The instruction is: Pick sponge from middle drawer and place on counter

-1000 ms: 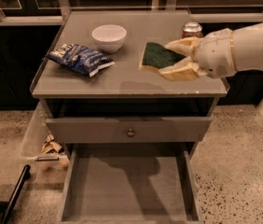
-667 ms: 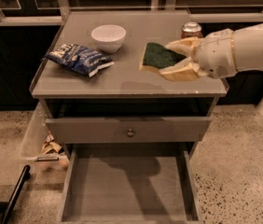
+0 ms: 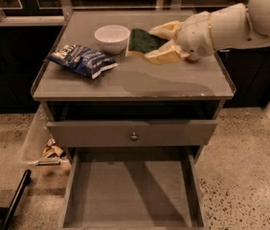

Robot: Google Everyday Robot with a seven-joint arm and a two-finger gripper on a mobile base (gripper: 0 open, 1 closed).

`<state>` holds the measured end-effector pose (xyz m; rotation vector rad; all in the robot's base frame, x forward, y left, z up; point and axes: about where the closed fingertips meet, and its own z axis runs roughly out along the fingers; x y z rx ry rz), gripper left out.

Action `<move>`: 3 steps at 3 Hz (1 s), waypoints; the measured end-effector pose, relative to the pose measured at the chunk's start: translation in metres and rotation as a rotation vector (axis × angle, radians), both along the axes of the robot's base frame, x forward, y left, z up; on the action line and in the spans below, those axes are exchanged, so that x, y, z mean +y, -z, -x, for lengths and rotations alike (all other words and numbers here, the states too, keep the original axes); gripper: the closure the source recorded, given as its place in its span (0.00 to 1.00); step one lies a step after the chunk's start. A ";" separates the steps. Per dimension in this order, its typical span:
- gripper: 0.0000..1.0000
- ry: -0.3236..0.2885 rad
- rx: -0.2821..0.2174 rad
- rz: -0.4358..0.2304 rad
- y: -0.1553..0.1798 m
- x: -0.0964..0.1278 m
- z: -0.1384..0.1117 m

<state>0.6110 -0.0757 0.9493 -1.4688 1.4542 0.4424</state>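
Observation:
The sponge (image 3: pixel 141 40), dark green over a yellow layer, sits between the two tan fingers (image 3: pixel 164 29) of my gripper (image 3: pixel 149 44), low over the back middle of the counter (image 3: pixel 140 80), just right of a white bowl. The gripper is shut on the sponge, and its white arm reaches in from the upper right. I cannot tell whether the sponge touches the counter. The middle drawer (image 3: pixel 130 190) is pulled fully open below, and its grey floor is bare.
A white bowl (image 3: pixel 112 37) stands at the counter's back, close to the sponge. A blue-and-white snack bag (image 3: pixel 82 60) lies at the left. A drawer front with a round knob (image 3: pixel 134 136) sits slightly open above the open drawer. Scraps (image 3: pixel 52 151) in a clear bin and a black bar (image 3: pixel 15 200) are at the left.
My gripper has carried the sponge left and farther back over the counter, so it is now beside the bowl. The can seen behind the gripper earlier is now mostly hidden.

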 end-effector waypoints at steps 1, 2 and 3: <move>1.00 -0.030 0.042 0.010 0.014 0.022 -0.038; 1.00 -0.010 0.107 0.048 0.035 0.024 -0.061; 1.00 0.057 0.191 0.079 0.065 0.006 -0.078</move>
